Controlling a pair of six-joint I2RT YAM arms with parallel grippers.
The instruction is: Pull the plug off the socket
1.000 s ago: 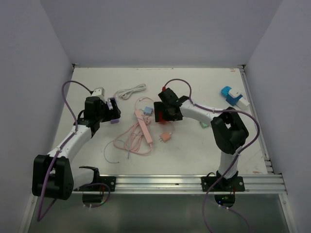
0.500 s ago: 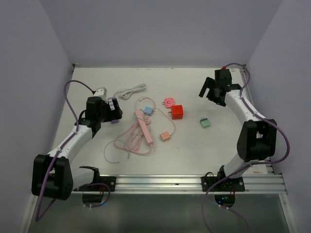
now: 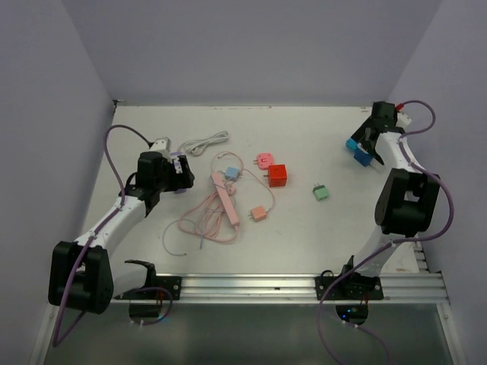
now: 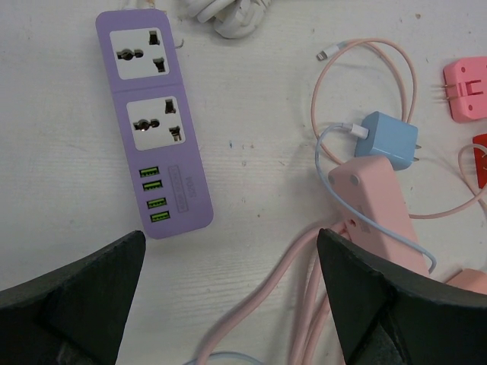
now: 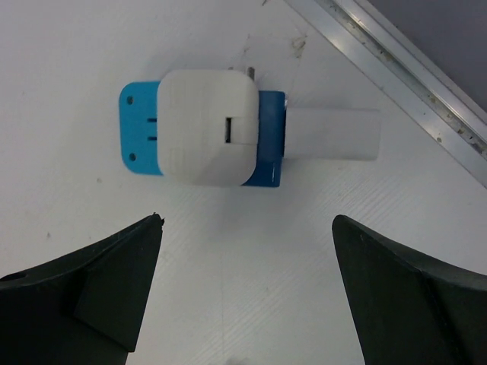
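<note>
The right gripper (image 5: 247, 228) hangs released, jaws spread wide and holding nothing, over the far right corner of the worktop (image 5: 91, 46), where the white plug (image 5: 205, 128) sits seated on the blue socket (image 5: 137, 129). Neither carries writing that can be read; the plug shows only a short dark slot on its face. In the right wrist view the pair's long axis runs left to right, the socket's blue end to the left and a white bar (image 5: 335, 134) sticking out to the right, its tip near the metal rail (image 5: 396, 76) that edges the worktop. Bare worktop lies to the left of the socket and between it and the fingers (image 5: 99, 281). The left gripper (image 4: 230, 239), also released and empty, hovers above a purple strip (image 4: 152, 125) whose small label beside the green ports is too faint to read; a pink strip (image 4: 377, 209) and a blue charger (image 4: 388, 141) lie just to its right.
</note>
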